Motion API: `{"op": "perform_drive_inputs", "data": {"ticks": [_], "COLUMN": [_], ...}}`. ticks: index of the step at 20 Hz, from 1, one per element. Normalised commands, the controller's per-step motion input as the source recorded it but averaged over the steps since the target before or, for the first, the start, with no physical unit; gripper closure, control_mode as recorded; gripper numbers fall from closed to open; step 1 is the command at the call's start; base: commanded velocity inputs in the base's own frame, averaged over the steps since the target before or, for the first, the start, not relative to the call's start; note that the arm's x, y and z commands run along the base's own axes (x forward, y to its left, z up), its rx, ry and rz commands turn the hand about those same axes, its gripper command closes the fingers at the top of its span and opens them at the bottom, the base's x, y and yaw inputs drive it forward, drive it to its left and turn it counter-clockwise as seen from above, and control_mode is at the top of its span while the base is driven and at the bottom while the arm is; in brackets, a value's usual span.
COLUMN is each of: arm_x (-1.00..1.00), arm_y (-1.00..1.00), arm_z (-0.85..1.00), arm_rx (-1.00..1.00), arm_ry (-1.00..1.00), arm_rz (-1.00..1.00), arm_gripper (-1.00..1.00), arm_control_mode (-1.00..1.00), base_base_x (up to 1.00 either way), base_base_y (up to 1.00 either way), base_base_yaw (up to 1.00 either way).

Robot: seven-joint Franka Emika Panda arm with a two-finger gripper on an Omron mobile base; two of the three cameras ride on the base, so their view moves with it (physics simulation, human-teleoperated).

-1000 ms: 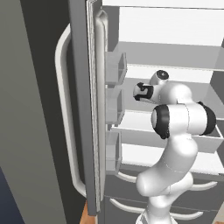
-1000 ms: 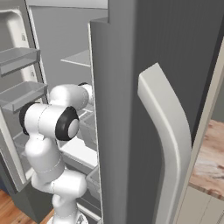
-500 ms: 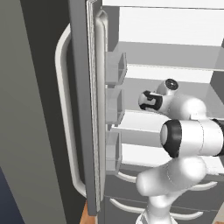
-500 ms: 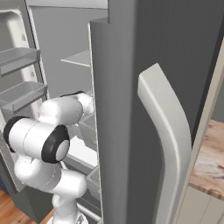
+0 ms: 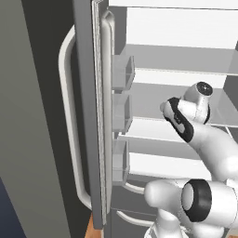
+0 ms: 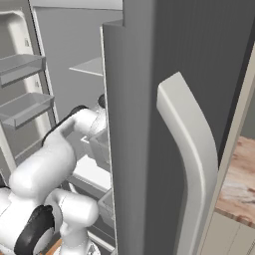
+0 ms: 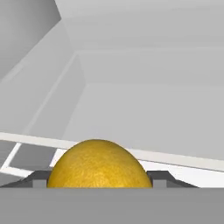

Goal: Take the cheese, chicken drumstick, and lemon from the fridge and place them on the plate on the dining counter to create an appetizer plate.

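Lemon [image 7: 99,164] sits between my gripper's [image 7: 99,178] wide fingertips [image 7: 39,177], so I fear it rolls out near the fridge [image 5: 186,56] shelf edge.

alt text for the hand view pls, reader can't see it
A round yellow lemon sits at the bottom centre, close to the camera, between the gripper's two dark fingertips, one on each side of it. Behind it is the white inside of the fridge, with a pale shelf edge running across.
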Motion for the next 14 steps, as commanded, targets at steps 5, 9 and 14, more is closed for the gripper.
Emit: {"op": "perform_drive_inputs", "data": {"ticks": [5, 9, 14], "arm_x": [-1.0, -1.0, -0.93], "arm_y": [0.0, 0.0, 0.01], "arm_z": [0.08, 0.1, 0.44], "arm_rx": [-0.01, 0.0, 0.0], "arm_ry": [0.01, -0.05, 0.0], "arm_rz": [0.09, 0.08, 0.03], "arm_gripper": [1.0, 1.0, 1.0], "arm_control_mode": [-1.0, -1.0, -1.0], "base_base_x": [0.0, 0.0, 0.0], "base_base_y": [0.0, 0.0, 0.0], "base_base_yaw": [0.0, 0.0, 0.0]}}
